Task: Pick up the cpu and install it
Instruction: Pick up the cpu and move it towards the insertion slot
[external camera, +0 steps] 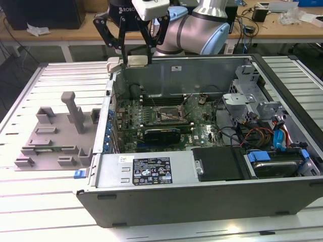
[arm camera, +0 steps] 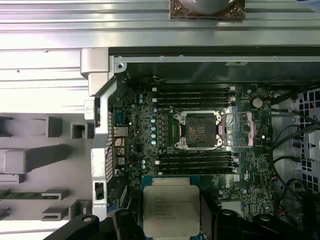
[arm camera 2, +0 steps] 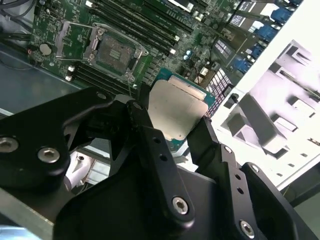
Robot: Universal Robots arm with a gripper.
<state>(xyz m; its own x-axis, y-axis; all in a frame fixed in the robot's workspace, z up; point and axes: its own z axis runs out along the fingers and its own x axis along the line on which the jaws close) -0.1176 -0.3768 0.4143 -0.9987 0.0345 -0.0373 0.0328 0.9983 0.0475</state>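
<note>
Hovering over the rear edge of the open computer case [external camera: 202, 196] in the exterior view, the claw [external camera: 137, 58] grips the cpu [external camera: 137, 62], well above the socket [external camera: 169, 115]. In the second wrist view, the cpu's [arm camera 2: 177, 112] silver top sits between both fingers [arm camera 2: 145, 125]. In the first wrist view, the cpu [arm camera: 171, 210] is near the open socket [arm camera: 200, 131], not touching it.

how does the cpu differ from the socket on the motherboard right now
The cpu has a pale silver-grey lid; the socket is dark with a metal frame. The cpu is gripped between the fingers above the case; the socket sits on the motherboard, empty, its frame swung open. Both are square.
</note>
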